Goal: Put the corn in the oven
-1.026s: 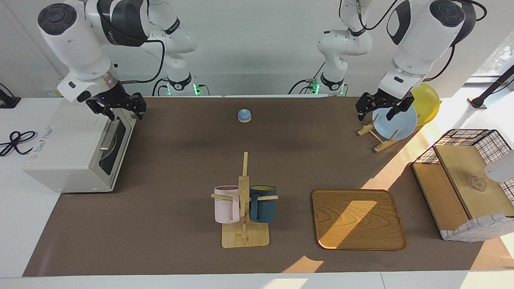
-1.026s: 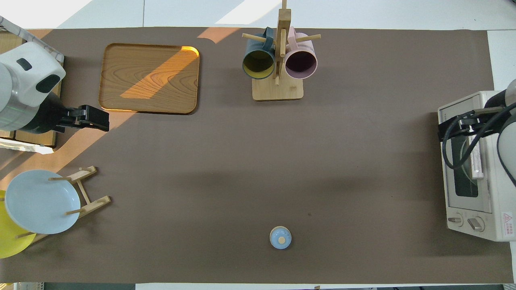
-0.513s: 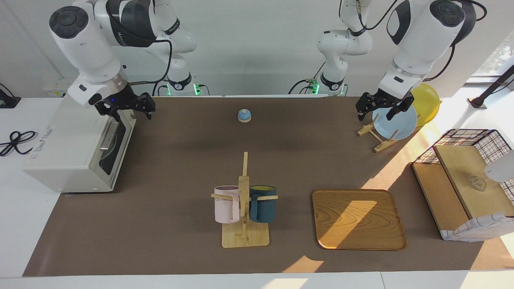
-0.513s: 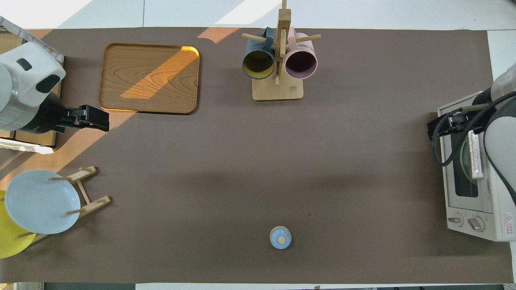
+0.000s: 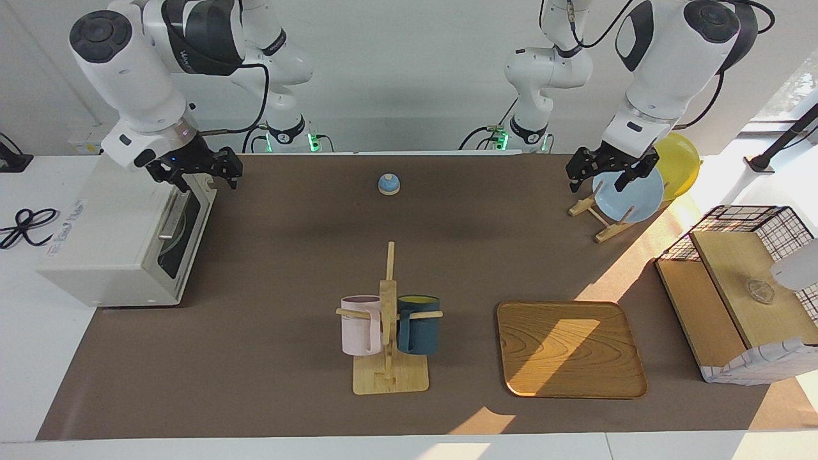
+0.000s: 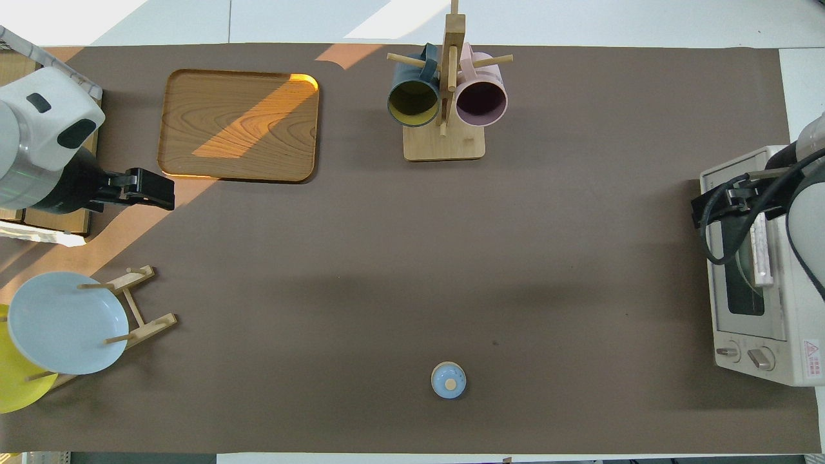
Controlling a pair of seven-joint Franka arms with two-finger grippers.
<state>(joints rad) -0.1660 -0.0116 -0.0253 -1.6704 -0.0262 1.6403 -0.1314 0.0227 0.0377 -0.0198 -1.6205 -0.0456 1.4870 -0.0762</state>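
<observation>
A: Where is the corn from your hand?

B: I can't find it anywhere on the table. My right gripper (image 5: 203,174) hangs empty with its fingers spread wide. The oven (image 5: 121,236) sits directly under it, door shut, its bar handle (image 5: 172,216) running lengthwise just below my fingertips.

A: And the other arm?

B: My left gripper (image 5: 610,172) waits, also spread wide and empty, over the table between the blue plate (image 5: 629,193) and the tray, well apart from the oven. The right is nearer.

The table cover (image 5: 268,255) looked like matt brown cloth. The tray (image 5: 571,349) was smooth, shiny wood. The mug stand (image 5: 388,358) was pale wood. The oven (image 5: 108,236) had a smooth white shell and dark glass.
</observation>
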